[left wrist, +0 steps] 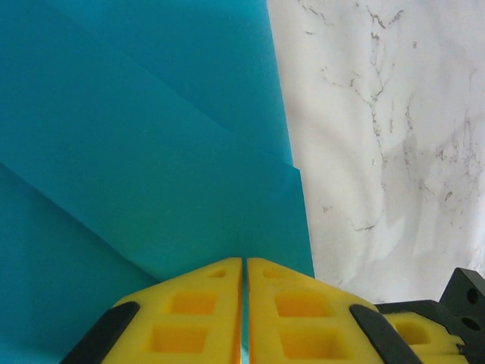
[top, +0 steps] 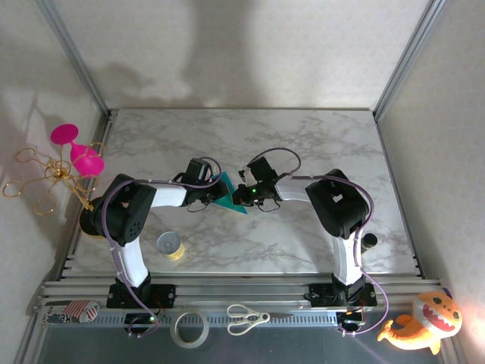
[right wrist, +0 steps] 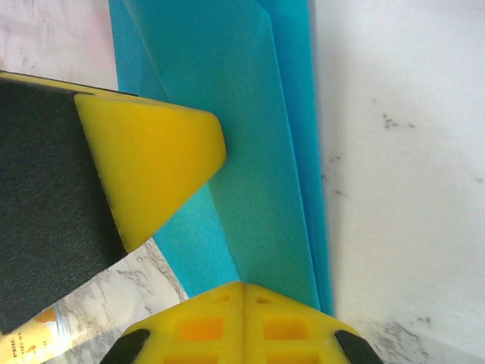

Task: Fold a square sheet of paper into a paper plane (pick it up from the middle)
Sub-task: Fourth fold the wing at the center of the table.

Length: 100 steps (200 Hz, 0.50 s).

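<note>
Centrally, paper plane [top: 227, 197], yellow-labelled can [top: 174, 253] near, scissors [top: 244, 318] apart

Overhead, the left arm [top: 163, 193] and right arm [top: 292, 187] hide part of the folded paper [top: 231, 203], cropped in wrist views.

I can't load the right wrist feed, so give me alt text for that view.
The right gripper, shut, is at the near end of the folded teal paper, which runs up the frame over the marble table. A yellow finger of the left gripper reaches in over the paper's left edge.
</note>
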### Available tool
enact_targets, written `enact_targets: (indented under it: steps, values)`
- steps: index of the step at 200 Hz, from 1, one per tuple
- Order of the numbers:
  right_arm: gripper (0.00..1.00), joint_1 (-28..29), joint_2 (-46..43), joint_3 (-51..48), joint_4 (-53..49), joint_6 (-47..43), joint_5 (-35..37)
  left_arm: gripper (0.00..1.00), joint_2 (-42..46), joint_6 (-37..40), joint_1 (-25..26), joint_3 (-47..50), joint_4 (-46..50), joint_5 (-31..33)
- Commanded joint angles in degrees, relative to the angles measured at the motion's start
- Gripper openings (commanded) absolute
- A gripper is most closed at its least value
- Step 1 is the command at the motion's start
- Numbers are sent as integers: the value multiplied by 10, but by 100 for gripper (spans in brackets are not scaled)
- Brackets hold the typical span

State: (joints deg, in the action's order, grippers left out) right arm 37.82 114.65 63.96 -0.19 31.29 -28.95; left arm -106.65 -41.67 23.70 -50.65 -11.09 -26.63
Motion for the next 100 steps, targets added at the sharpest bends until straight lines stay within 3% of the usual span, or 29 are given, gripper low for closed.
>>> enact_targets:
  steps: [1,58,100]
  values:
    - [1,-5,-18,-48,-65,-16,19,11,-25,-6,2,-1,73,60]
    - [1,-7,-99,-137,-110,-47,23,11,-26,2,2,-2,89,70]
    - [2,-10,-166,-98,-74,-80,21,11,-22,10,2,-7,86,59]
